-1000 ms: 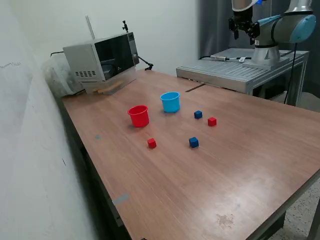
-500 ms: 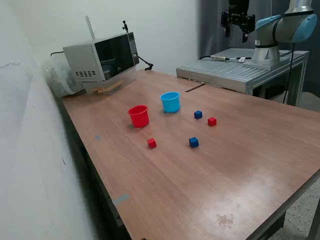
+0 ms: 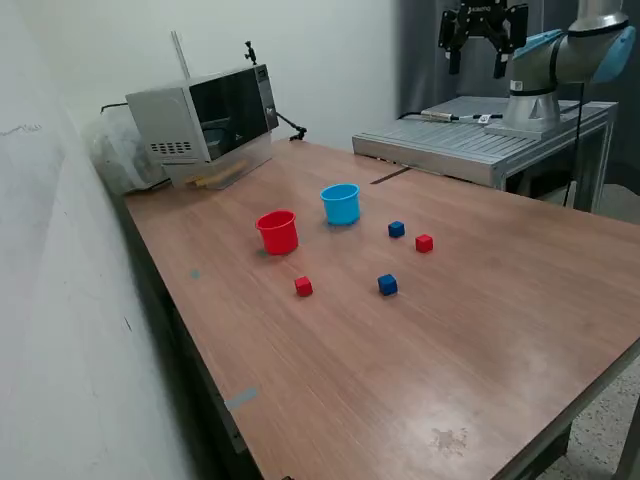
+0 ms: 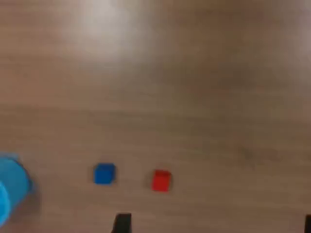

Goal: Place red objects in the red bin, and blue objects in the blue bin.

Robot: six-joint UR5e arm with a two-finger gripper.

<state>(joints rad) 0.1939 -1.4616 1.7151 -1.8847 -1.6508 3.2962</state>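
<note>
Claw (image 3: 478, 48) spread, empty; only exterior view shows red cup (image 3: 277, 231).

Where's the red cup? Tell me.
In the exterior view the red cup stands on the table, just left of the blue cup and beyond a red cube.

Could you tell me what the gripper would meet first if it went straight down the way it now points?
Probably bare table. The gripper hangs high and open, pointing down; its wrist view shows mostly wood, with a blue cube and a red cube nearer the fingertips. Depth is unclear, so this is a guess.
</note>
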